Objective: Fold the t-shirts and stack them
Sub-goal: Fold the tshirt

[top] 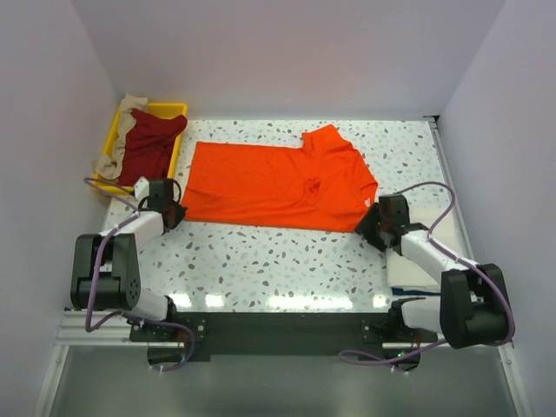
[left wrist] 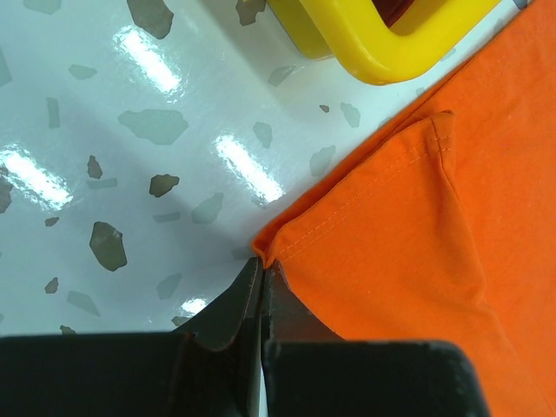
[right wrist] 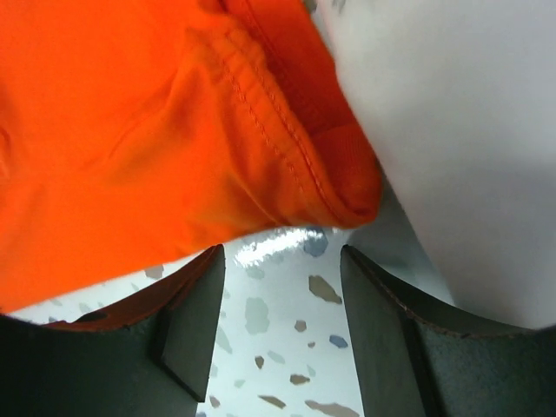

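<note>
One orange t-shirt (top: 269, 182) lies flat mid-table — left gripper (top: 174, 211) pinches its near-left corner, right gripper (top: 365, 224) stands agape at its right edge. One dark red shirt (top: 152, 143), one beige shirt (top: 130, 104) — both in the yellow tray (top: 165, 109).

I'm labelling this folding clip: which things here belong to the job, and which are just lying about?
Belong to the job: orange t-shirt; dark red t-shirt; beige t-shirt; folded white cloth on the right, probably a shirt.
Just lying about: yellow tray, only holding the red and beige shirts.
</note>
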Action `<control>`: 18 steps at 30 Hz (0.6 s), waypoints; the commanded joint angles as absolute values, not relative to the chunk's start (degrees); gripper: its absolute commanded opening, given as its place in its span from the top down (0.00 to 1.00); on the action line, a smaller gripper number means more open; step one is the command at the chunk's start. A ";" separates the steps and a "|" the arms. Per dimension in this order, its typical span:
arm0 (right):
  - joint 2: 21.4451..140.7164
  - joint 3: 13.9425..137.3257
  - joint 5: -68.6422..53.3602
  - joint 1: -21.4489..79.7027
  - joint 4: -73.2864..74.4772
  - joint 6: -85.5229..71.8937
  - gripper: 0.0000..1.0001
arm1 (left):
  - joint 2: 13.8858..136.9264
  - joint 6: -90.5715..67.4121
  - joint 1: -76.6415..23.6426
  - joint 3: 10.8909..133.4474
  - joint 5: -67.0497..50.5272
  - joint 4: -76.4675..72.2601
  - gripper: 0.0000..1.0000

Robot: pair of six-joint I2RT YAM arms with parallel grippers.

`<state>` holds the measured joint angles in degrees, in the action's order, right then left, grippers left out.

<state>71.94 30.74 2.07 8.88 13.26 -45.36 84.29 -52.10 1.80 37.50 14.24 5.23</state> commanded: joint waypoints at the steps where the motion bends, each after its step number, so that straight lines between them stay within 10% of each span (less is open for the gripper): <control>1: 73.03 30.67 7.90 8.61 6.07 -49.04 0.41 | 82.79 -52.47 1.93 37.53 15.21 3.87 1.00; 6: 74.35 31.38 11.51 8.61 4.13 -50.27 0.44 | 82.18 -52.38 2.11 37.09 15.21 4.22 1.00; 18: 74.89 37.61 16.09 8.70 10.80 -44.04 0.93 | 79.28 -51.86 2.81 37.00 15.38 6.23 1.00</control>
<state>75.79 34.33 12.23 8.86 9.28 -46.72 82.21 -52.05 2.22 37.12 13.74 5.54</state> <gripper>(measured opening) 0.106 0.022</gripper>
